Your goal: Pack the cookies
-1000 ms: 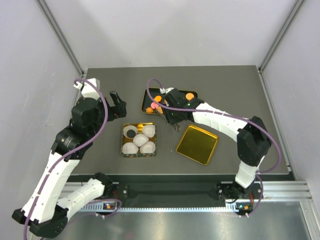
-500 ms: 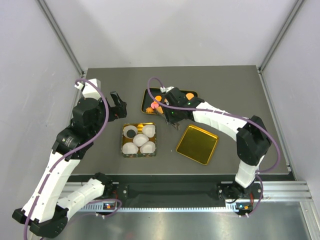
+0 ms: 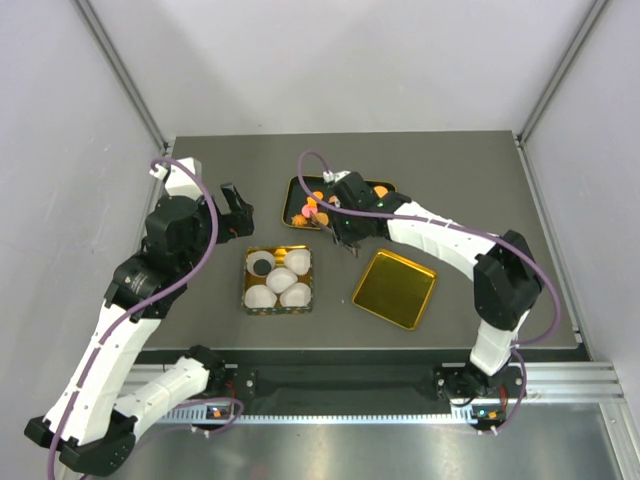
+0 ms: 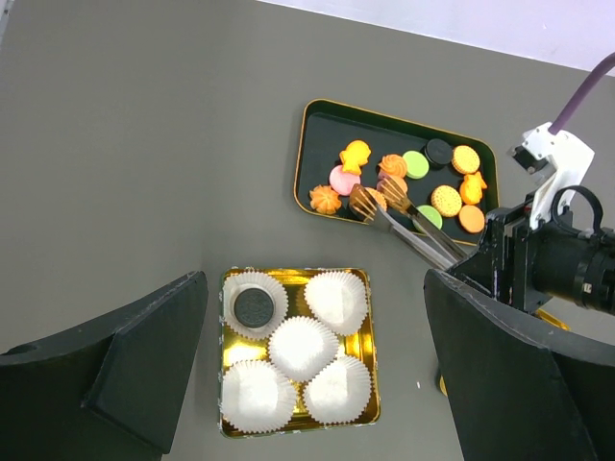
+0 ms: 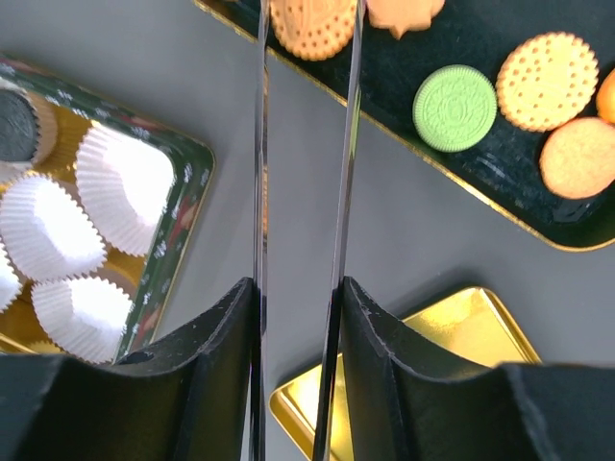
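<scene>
The cookies [image 4: 445, 200] lie in a black tray [image 4: 319, 125]: orange, pink, green and dark discs. One dark cookie [image 4: 255, 306] sits in a white paper cup inside the gold tin [image 4: 373, 360]. My right gripper [image 5: 300, 288] is shut on metal tongs [image 5: 344, 163], which reach into the tray. The tong tips stand on either side of a round orange cookie [image 5: 312, 24]; the top edge of the right wrist view cuts off the tips themselves. My left gripper [image 4: 315, 279] hangs open above the tin, holding nothing.
The tin holds several white paper cups [image 4: 303, 348]. A gold lid [image 3: 395, 288] lies on the grey table to the right of the tin, under my right arm. The tray [image 3: 296, 192] sits behind the tin.
My right gripper has squeezed the tongs a little narrower and edged toward the tray. The left arm has not moved.
</scene>
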